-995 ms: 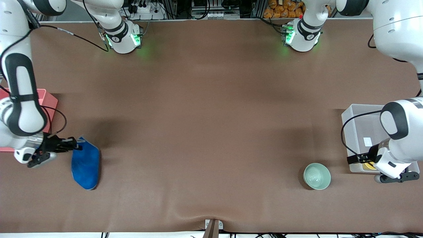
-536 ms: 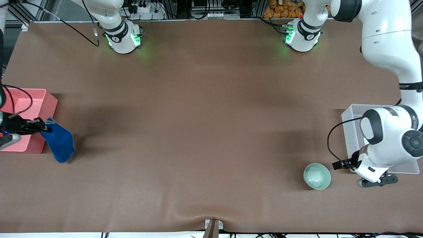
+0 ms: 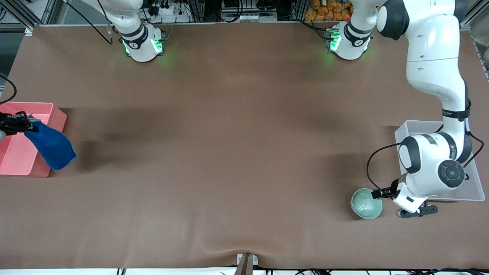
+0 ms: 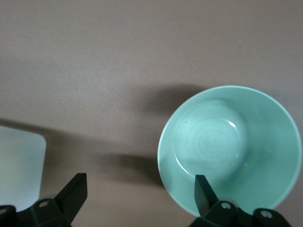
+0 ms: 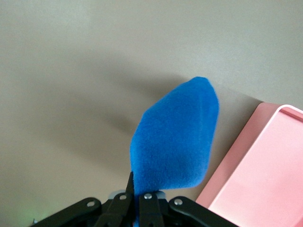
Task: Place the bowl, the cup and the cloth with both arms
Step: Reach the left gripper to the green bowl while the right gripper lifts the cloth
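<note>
The mint-green bowl (image 3: 366,203) stands upright on the table, near the front camera at the left arm's end. My left gripper (image 3: 381,193) is low at its rim and open. In the left wrist view one finger (image 4: 204,191) is over the bowl (image 4: 232,151) just inside the rim, and the other (image 4: 75,194) is outside it, over bare table; the gripper (image 4: 139,196) holds nothing. My right gripper (image 3: 22,124) is shut on the blue cloth (image 3: 50,147), which hangs from it over the pink bin's wall. The right wrist view shows the cloth (image 5: 176,137) pinched in the gripper (image 5: 141,196). The cup is hidden.
A pink bin (image 3: 15,162) sits at the right arm's end of the table; its wall (image 5: 265,170) shows beside the cloth. A clear plastic bin (image 3: 410,128) sits at the left arm's end, partly covered by the left arm; its corner (image 4: 19,165) shows in the left wrist view.
The right gripper lifted the cloth off the table and carried it over to the pink bin. The left gripper moved down from above the clear bin's edge to the bowl's rim.
</note>
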